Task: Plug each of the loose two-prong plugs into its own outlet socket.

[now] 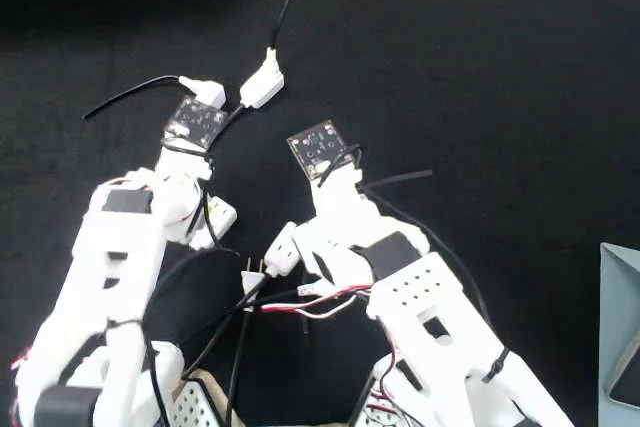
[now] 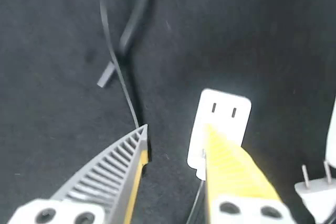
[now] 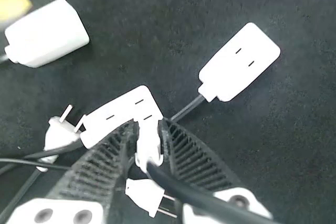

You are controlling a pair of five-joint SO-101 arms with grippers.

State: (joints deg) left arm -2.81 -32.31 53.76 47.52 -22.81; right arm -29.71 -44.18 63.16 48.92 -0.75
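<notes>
Black cloth (image 1: 500, 97) covers the table, matte and faintly fuzzy, so every white part stands out against it. By my reading, the pairing is partly finished: at the far left a white plug-and-socket joint has a cord at each end, while the loose 2-prong plugs have bare prongs. Part of the plugging is left to do.

The right pincer (image 3: 148, 127) is closed to a narrow gap on a held plug, in front of a socket. Its ribbed black fingers (image 3: 105, 166) clamp the smooth moulded body near where the black cord (image 3: 173, 182) leaves it. A loose plug (image 3: 59, 132) lies just beside that socket's far end, its 2 thin metal prongs bare and not in the slots. A second loose plug (image 3: 149, 198) lies under the pincer's fingers, close to the cord. A free socket (image 3: 239, 61), flat, round-cornered and glossy, lies beyond the fingertips and apart from them.

The left pincer (image 2: 176, 129) is partly open and grips nothing. Its yellow finger (image 2: 231, 161) overlaps the edge of a near socket (image 2: 220, 119), a squarish white block. The grey ribbed finger (image 2: 113, 166) stands well apart from it.
</notes>
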